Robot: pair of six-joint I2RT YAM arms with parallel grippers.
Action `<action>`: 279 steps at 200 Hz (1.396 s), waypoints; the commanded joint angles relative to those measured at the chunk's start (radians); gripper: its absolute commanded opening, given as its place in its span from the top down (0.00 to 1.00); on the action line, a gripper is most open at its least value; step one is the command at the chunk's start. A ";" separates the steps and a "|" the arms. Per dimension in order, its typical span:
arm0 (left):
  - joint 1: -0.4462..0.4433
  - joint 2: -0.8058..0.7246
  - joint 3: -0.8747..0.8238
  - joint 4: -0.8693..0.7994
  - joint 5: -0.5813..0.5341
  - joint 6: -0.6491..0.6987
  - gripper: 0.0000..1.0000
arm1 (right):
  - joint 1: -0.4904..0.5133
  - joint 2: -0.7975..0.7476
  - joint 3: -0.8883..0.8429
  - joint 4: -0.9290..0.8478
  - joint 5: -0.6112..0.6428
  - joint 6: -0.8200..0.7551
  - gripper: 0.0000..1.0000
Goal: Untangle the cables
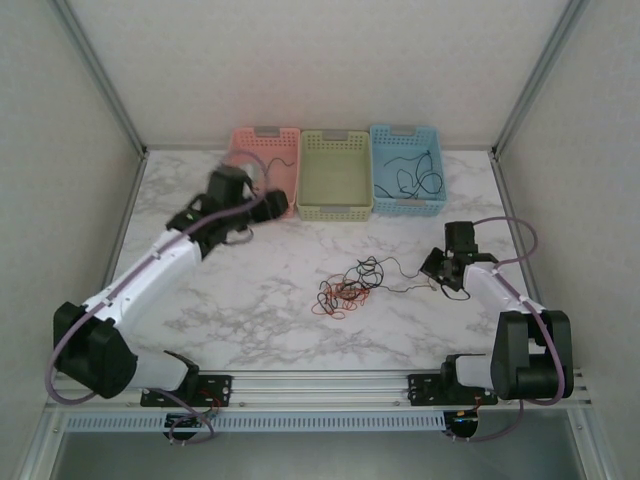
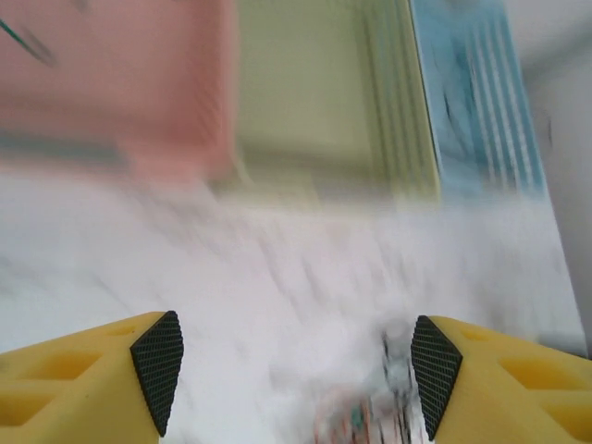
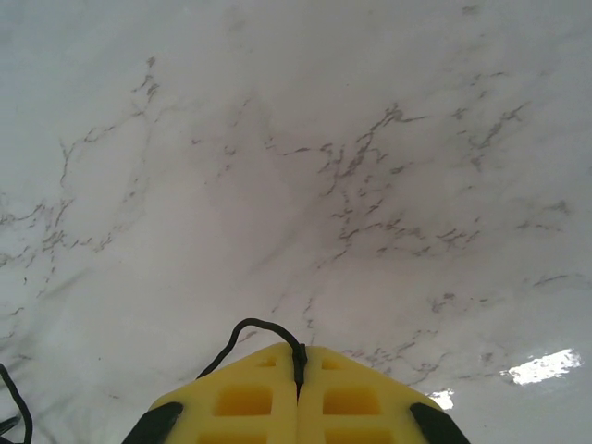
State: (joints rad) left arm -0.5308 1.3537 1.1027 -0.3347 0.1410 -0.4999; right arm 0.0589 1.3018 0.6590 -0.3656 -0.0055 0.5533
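A tangle of black, red-orange and green cables [image 1: 347,288] lies on the marble table, near the middle. One black cable [image 1: 405,284] runs from the tangle to my right gripper [image 1: 437,272], which is shut on its end. In the right wrist view that black cable [image 3: 250,329] loops out from between the closed yellow fingers [image 3: 298,363]. My left gripper [image 1: 247,234] hovers near the pink basket [image 1: 283,138], open and empty; in its blurred wrist view the fingers [image 2: 157,368] stand wide apart, with the tangle [image 2: 384,407] smeared low between them.
Three baskets line the back: pink, green [image 1: 334,172] and blue [image 1: 406,168]. The blue one holds black cables [image 1: 412,178]. Grey walls and metal posts enclose the table. A metal rail [image 1: 320,385] runs along the near edge.
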 commanded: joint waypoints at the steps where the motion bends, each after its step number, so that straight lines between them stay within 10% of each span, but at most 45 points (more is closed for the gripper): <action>1: -0.173 0.013 -0.158 0.033 0.096 0.015 0.32 | 0.011 0.012 -0.010 0.014 -0.016 -0.006 1.00; 62: -0.312 0.132 -0.241 0.197 0.090 -0.092 0.34 | 0.017 0.023 -0.008 0.014 -0.019 -0.009 1.00; 279: -0.299 0.374 -0.135 0.184 0.124 0.111 0.48 | 0.017 0.048 -0.009 0.021 -0.047 -0.011 1.00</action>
State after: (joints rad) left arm -0.8352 1.7050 0.9791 -0.1638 0.2481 -0.4103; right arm 0.0700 1.3323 0.6540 -0.3504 -0.0319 0.5499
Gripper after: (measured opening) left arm 0.543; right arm 0.038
